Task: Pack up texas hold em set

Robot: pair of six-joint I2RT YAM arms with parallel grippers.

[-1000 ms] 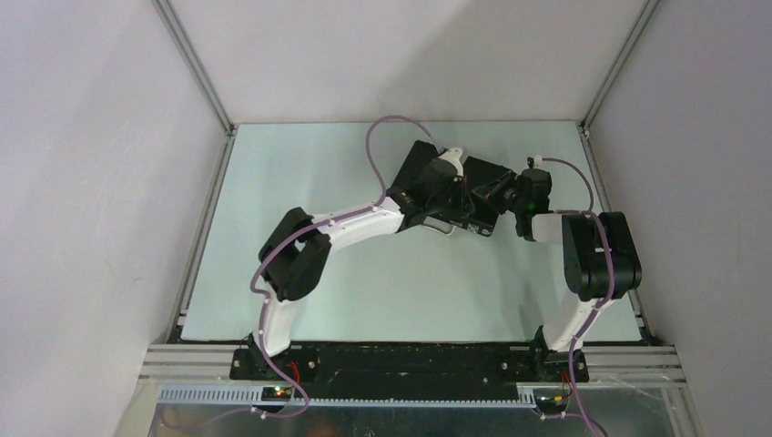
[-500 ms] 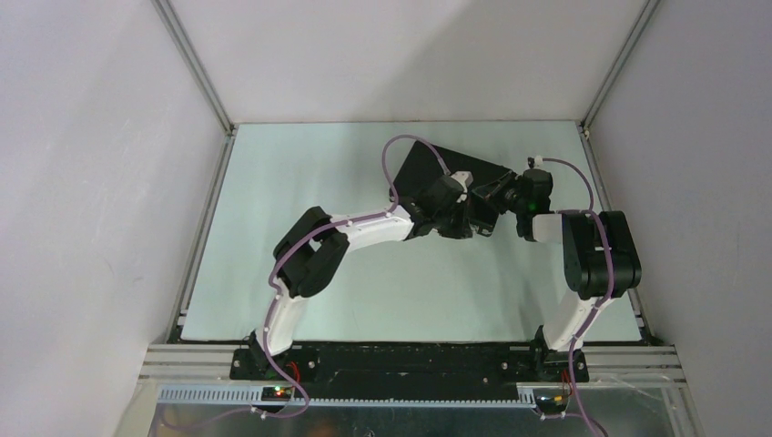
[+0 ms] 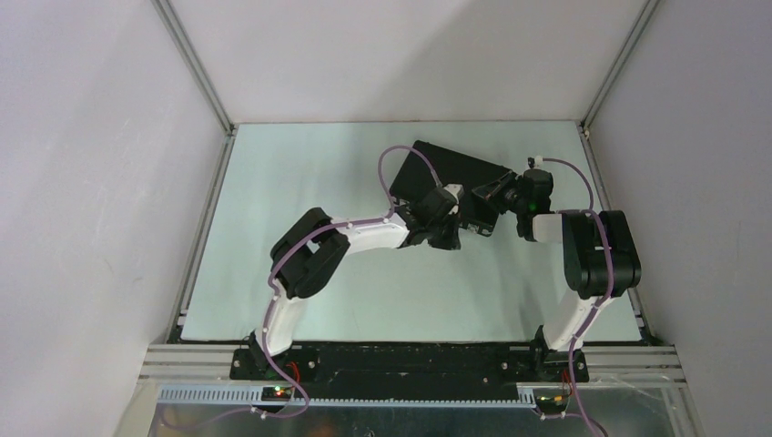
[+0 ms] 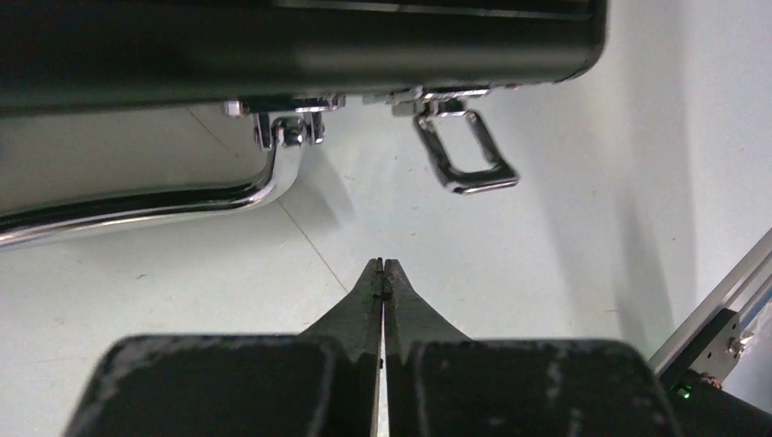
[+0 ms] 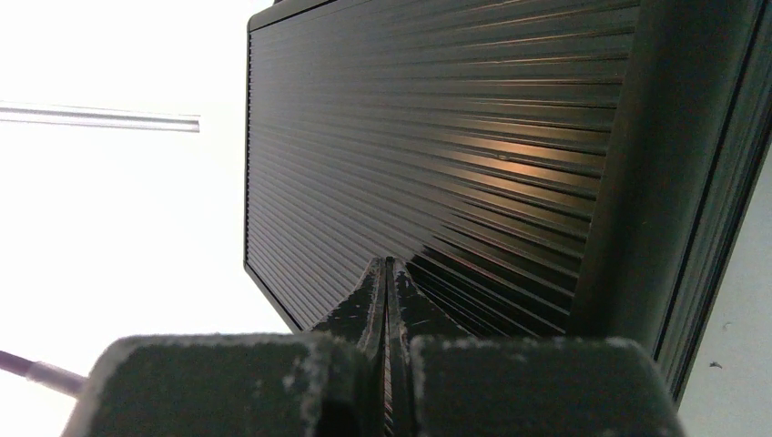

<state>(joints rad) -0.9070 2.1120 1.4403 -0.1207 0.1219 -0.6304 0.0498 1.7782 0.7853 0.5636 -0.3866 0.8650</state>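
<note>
Broadly, the pale green table point(image 3: 300, 228) carries one thing, a black case point(image 3: 446, 168) lying shut and flat toward the far right of centre. In the overhead view its long axis runs slantwise from far left to nearer right. Its ribbed lid faces up, and the front edge with the metalwork faces the near side.

The left arm reaches to that front edge, so by my reading it is the one placed to deal with the fastening. The right arm comes in at the short right end of the case.

On the front edge sits a silver handle point(image 4: 137, 214), and beside it a silver latch point(image 4: 464, 159) hangs loose, not snapped down. The latch lies just ahead and a little right of the left fingers point(image 4: 375, 282), which are pressed together and hold nothing.

The right fingers point(image 5: 378, 273) are also pressed together, over the ribbed lid. Whether they touch it I cannot tell.

No brand, label or writing can be read.
</note>
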